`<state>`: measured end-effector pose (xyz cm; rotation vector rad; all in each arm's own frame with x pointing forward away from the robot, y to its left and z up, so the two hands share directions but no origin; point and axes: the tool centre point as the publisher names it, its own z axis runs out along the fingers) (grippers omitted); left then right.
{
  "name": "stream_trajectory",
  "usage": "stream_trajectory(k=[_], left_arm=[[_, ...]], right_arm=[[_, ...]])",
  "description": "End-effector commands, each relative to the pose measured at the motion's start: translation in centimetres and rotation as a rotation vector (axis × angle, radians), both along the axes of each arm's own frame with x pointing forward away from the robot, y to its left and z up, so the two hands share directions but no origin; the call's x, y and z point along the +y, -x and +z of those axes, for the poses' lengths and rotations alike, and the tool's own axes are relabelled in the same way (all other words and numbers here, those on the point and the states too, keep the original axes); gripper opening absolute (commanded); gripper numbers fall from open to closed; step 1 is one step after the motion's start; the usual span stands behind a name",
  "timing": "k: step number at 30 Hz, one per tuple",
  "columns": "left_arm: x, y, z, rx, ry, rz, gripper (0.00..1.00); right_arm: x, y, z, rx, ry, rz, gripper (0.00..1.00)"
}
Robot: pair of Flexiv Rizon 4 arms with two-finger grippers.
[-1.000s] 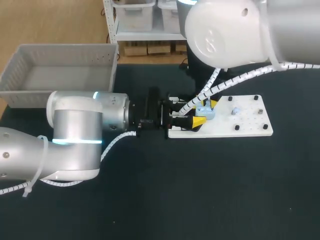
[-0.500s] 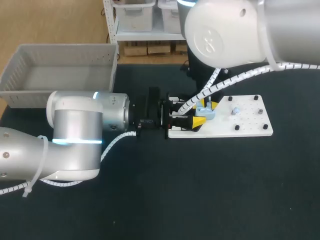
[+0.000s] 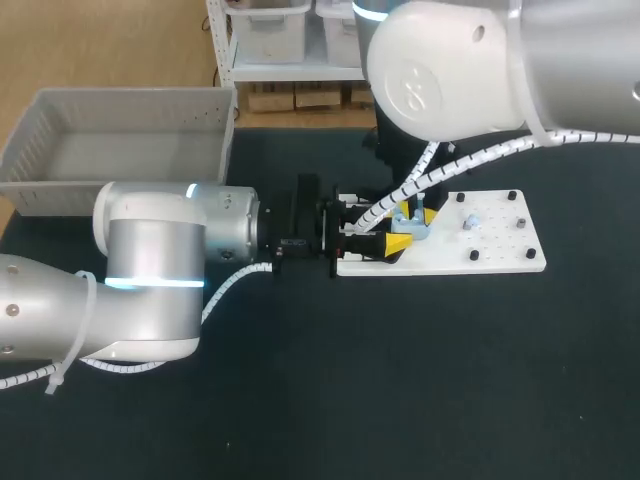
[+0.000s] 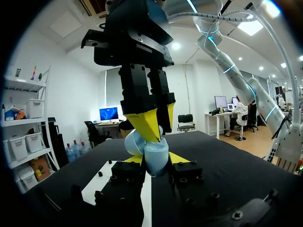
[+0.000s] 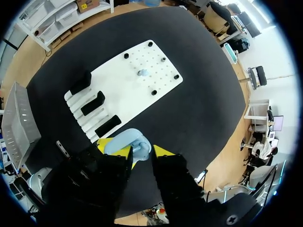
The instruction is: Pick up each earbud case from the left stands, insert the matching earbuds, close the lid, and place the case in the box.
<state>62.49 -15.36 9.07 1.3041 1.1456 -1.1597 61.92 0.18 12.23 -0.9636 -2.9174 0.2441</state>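
Pale blue, rounded: logging the earbud case (image 4: 154, 158) as held in the air over the left end of the white board (image 3: 500, 250), near the black stands (image 5: 97, 103) and not resting on any of them. Reading the left claw (image 4: 158, 160) as pinching the case's lower body from two sides, yellow tips pressed against the shell. Finding the right claw (image 5: 137, 147) over the open case from above; not managing to tell whether clamped there, merely laid against it or doing something else. Noting a small pale piece (image 5: 143, 73), possibly an earbud, lying alone toward the middle of the board, well apart from the case. Placing the grey box (image 3: 30, 140) at the far left corner of the surface (image 3: 400, 380), well away from both claws.

Judging the risks from here:
- One claw on a small smooth shell, the other close over it with its hold unclear: any pull out of step, and risking a twist out of the left pinch, with a drop onto the stands or board.
- Not seeing inside the case, so not knowing about seated earbuds; pressing the lid over a tilted one, risking a jam or a lid springing back.
- Working crowded close over the stands: risking a knock against one while backing off.
- Holding low on a curved body: risking slip during the long carry to the box.
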Motion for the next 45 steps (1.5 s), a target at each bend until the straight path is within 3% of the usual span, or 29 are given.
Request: stream_trajectory(k=[1, 4, 10, 14, 17, 29, 34, 39, 45], left_arm=[[0.0, 0.2, -0.1, -0.004, 0.003, 0.006, 0.0], [0.0, 0.2, -0.1, -0.004, 0.003, 0.006, 0.0], [0.0, 0.2, -0.1, -0.004, 0.003, 0.006, 0.0], [0.0, 0.2, -0.1, -0.004, 0.003, 0.006, 0.0], [0.0, 0.2, -0.1, -0.004, 0.003, 0.006, 0.0], [0.0, 0.2, -0.1, -0.004, 0.003, 0.006, 0.0], [0.0, 0.2, -0.1, -0.004, 0.003, 0.006, 0.0], [0.0, 0.2, -0.1, -0.004, 0.003, 0.006, 0.0], [0.0, 0.2, -0.1, -0.004, 0.003, 0.006, 0.0]], right_arm=[[-0.4, 0.7, 0.6, -0.028, -0.024, 0.0, 1.0], [-0.7, 1.5, 1.7, -0.054, -0.06, 0.006, 1.0], [-1.9, 2.9, 4.6, -0.176, -0.146, 0.046, 1.0], [-3.4, 3.0, 5.4, -0.268, -0.192, 0.122, 1.0], [-4.6, 2.6, 5.5, -0.298, -0.21, 0.194, 1.0], [-11.1, -0.7, 5.1, -0.319, -0.217, 0.291, 0.97], [-11.9, -1.6, 4.0, -0.31, -0.214, 0.365, 0.81], [-12.2, -2.9, 1.4, -0.267, -0.217, 0.444, 0.71], [-12.4, -3.9, -0.7, -0.268, -0.205, 0.499, 0.7]])
